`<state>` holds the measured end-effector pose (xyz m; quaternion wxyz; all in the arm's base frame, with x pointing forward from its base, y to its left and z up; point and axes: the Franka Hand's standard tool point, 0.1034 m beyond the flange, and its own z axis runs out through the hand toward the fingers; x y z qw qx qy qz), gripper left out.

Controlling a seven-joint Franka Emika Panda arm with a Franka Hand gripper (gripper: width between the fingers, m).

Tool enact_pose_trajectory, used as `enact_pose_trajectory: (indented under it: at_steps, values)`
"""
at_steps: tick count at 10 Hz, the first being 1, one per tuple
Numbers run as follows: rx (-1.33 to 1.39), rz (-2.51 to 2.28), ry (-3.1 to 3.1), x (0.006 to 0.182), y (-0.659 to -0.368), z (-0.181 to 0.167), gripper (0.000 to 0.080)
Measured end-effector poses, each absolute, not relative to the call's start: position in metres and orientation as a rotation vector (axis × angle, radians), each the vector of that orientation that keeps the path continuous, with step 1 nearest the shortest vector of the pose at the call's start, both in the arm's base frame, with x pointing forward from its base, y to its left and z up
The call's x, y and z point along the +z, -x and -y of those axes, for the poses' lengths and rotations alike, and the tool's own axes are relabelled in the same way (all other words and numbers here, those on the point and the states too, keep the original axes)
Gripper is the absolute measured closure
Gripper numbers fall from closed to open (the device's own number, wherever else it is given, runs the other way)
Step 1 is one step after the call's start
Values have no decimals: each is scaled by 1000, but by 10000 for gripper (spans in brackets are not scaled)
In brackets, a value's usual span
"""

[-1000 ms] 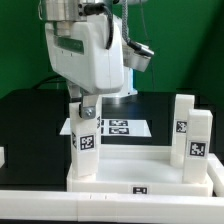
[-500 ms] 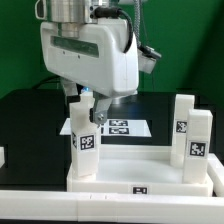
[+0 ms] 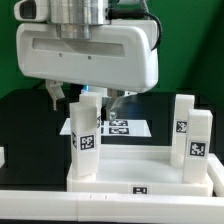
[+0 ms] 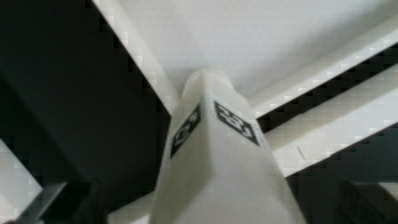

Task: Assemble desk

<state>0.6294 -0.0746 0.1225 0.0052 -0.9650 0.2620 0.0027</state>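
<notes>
The desk's white tabletop lies on the black table with its raised rim up. Two white tagged legs stand upright at its corners on the exterior view's left. My gripper hangs open over the top of the front one, one dark finger on each side and apart from it. In the wrist view the same leg rises between the fingers of the gripper, with the tabletop's rim beyond. Two more legs stand upright on the exterior view's right side.
The marker board lies flat behind the tabletop. A white bar runs across the front of the exterior view. A small white piece shows at the exterior view's left edge. A green wall stands behind.
The gripper has opened and let go of the front left leg's top. The hand has turned its broad face to the exterior camera. The leg stays upright.
</notes>
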Motion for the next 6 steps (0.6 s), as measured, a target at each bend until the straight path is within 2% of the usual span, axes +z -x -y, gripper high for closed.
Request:
enact_pose_trajectory:
  at_steps: [6]
  values:
    - [-10, -65, 3143, 123, -632, 72, 151]
